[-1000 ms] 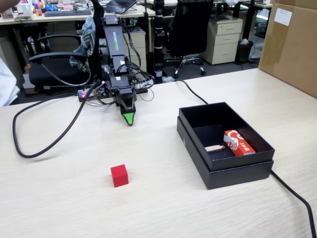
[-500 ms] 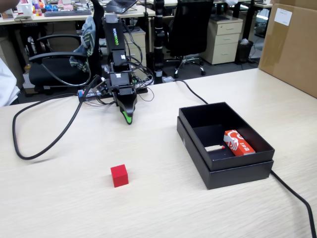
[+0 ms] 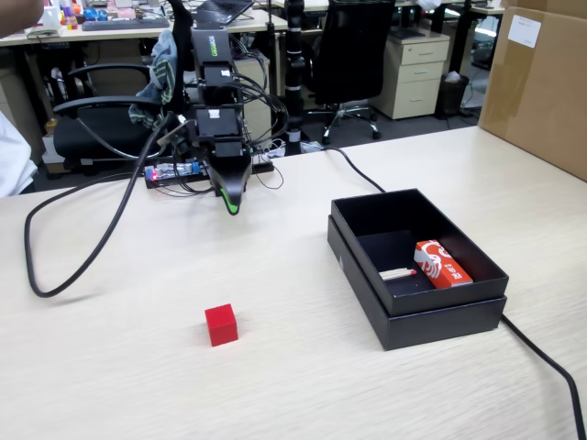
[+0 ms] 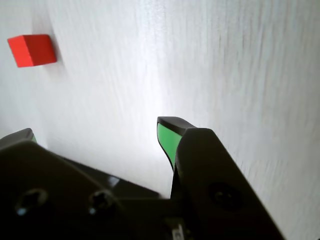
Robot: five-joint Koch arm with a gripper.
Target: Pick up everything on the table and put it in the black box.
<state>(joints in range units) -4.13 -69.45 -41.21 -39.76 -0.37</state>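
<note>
red cube (image 3: 221,324) alone on bare table (image 3: 138,367), well apart from black box (image 3: 417,316)

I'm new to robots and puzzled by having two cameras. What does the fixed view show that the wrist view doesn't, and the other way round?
Only the fixed view shows the black box with an orange-red packet inside, the whole arm, the thick black cable, a cardboard carton and the office chairs behind. Only the wrist view shows the gripper up close: its green-lined jaws stand apart with nothing between them. Both show the red cube lying untouched on the beige table.
</note>
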